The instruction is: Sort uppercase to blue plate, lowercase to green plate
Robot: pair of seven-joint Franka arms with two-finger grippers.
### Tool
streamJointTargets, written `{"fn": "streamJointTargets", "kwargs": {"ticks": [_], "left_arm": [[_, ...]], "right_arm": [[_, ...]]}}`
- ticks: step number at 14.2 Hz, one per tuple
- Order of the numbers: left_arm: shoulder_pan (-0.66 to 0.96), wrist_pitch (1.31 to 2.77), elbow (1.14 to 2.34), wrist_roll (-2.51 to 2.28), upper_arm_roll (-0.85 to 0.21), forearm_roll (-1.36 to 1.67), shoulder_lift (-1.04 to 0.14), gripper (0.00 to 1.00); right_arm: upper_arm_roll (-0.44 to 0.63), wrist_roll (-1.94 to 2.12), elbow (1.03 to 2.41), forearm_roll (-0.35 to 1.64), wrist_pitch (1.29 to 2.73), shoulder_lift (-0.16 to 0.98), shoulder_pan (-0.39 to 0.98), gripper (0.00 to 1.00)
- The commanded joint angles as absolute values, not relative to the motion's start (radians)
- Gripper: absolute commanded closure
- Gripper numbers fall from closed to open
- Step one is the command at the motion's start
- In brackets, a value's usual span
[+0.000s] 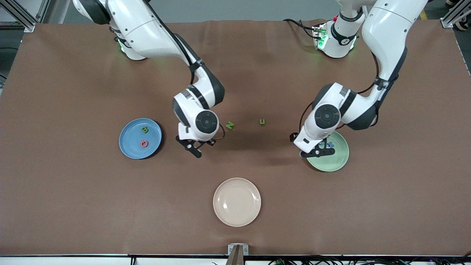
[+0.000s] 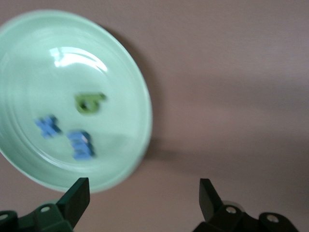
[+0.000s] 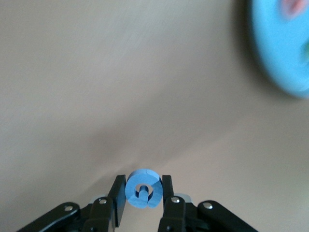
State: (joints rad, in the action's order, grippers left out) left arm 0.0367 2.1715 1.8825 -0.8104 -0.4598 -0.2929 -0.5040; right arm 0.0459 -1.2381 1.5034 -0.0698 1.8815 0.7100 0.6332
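**Blue G pinched and riding toward the blue plate**

My right fingers (image 3: 143,195) are clenched on the blue G (image 3: 143,188), holding it over bare tabletop (image 1: 73,206) between the blue plate (image 1: 127,147) and the green N (image 1: 230,125). I am gripping it across its diameter, the ring shape held edge to edge between the pads, its opening facing my wrist camera; it is nearly round, so I cannot name a long axis. Judging by its look, the foam is light, soft and a little springy, so I am reckoning a gentle pinch at mid-body is enough, and a hard squeeze would only bend it.

The blue plate is already carrying the green B (image 1: 145,129) and the red Q (image 1: 144,144).

My left fingers (image 2: 142,195) are standing wide apart and released, hovering over the rim of the green plate (image 2: 137,96) at the left arm's end of the tabletop. In that plate are lying the green 9-like letter (image 2: 89,102), the blue x (image 2: 48,126) and the blue m (image 2: 81,144), all flat.

The green u-like letter (image 1: 262,121) is lying on the tabletop beside the N, toward the left arm's end, both farther from the front camera than the cream plate (image 1: 220,213)
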Motion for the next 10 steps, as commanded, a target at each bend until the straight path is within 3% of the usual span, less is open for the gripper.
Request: {"fn": "streamJointTargets", "kwargs": {"ticks": [1, 6, 10], "left_arm": [[0.054, 2.152, 1.865, -1.048, -0.523, -0.298, -0.52, 0.0], [0.146, 2.23, 1.861, -1.092, -0.557, -0.301, -0.574, 0.0], [0.187, 2.292, 1.87, -1.144, -0.555, -0.31, -0.624, 0.01]], "right_arm": [[0.032, -1.065, 1.719, -0.127, 1.887, 0.534, 0.548, 1.0], [0.032, -0.804, 2.006, -0.153, 1.992, 0.31, 0.401, 1.0], [0.032, -0.675, 2.134, -0.17, 2.103, 0.25, 0.293, 0.99]]}}
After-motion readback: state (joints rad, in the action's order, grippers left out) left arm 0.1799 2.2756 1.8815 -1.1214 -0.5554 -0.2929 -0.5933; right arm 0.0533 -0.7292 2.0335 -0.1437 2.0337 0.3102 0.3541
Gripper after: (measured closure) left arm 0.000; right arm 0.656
